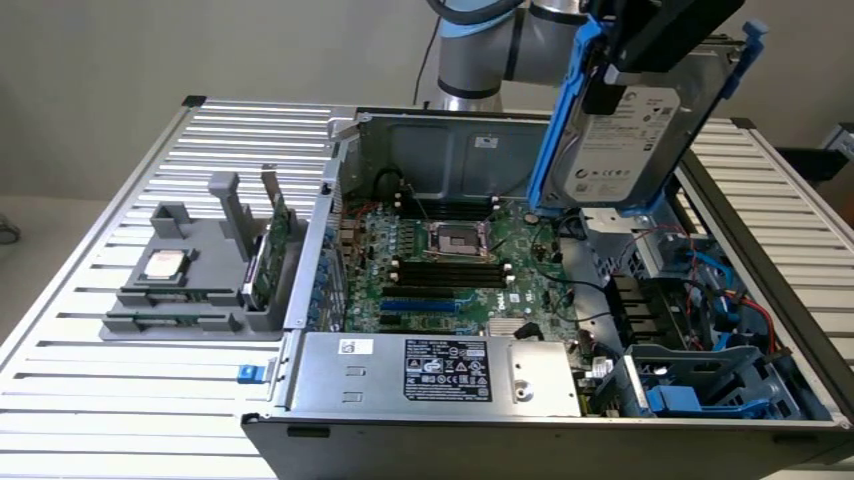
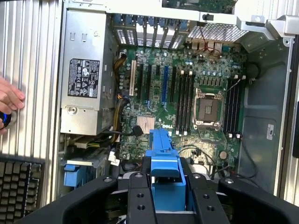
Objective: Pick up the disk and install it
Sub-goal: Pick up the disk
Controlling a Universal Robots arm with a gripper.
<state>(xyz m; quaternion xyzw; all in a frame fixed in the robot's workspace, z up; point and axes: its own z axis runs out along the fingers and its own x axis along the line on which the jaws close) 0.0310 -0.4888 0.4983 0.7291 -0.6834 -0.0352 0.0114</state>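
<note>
The disk (image 1: pixel 627 135), a silver-grey drive with a white printed label in a blue plastic carrier, hangs upright and slightly tilted above the open computer case (image 1: pixel 441 130), over its right-hand part in the exterior view. My gripper (image 1: pixel 645 48) is shut on the disk's upper end. In the wrist view the blue carrier (image 2: pixel 164 175) sits clamped between the black fingers (image 2: pixel 140 196) of the gripper (image 2: pixel 170 189), with the motherboard (image 2: pixel 187 93) far below it.
A drive bay (image 1: pixel 707 385) with blue carriers sits at the case's near right corner. The power supply (image 1: pixel 441 370) lies along the front. A grey fixture (image 1: pixel 200 290) holding a square chip (image 1: pixel 163 264) and a green card (image 1: pixel 274 255) stands at the exterior view's left. A person's hand (image 2: pixel 8 103) rests beside the case.
</note>
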